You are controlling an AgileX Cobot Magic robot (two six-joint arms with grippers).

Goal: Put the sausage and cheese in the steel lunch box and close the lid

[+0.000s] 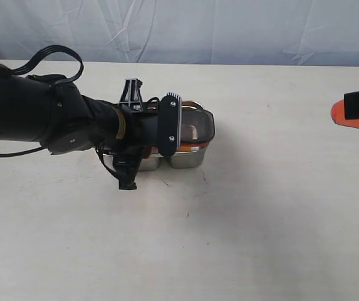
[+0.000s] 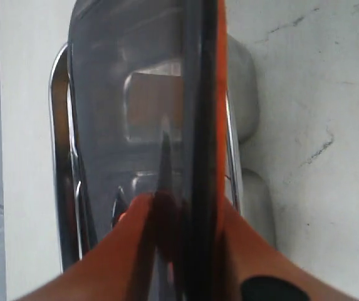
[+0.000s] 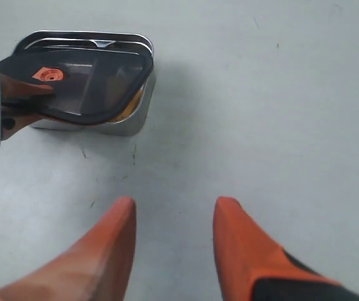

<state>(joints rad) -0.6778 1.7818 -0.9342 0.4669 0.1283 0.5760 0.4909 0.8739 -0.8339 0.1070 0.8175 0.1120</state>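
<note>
**While the Lid Hangs Aslant, the Box Is Not Yet Shut**

Although packing looks done, closing is not. The lid (image 1: 195,122) sits tilted over the steel lunch box (image 1: 188,158), one long edge near the rim and the other raised, its orange seal showing beneath. The left gripper (image 2: 182,208) is clasped on that lid, one orange finger above and one below. The right gripper (image 3: 174,210) hangs well apart over the bare table (image 1: 260,219), jaws spread with nothing between them.

Neither the sausage nor the cheese shows on the tabletop. A reddish-brown shape behind the smoky plastic hints they are inside, though I cannot tell which compartment. By my judgement, what is left is to level the lid, press it onto the rim and let go.

No brand, label or legible writing appears; the orange valve tab (image 3: 47,74) is unmarked.
</note>
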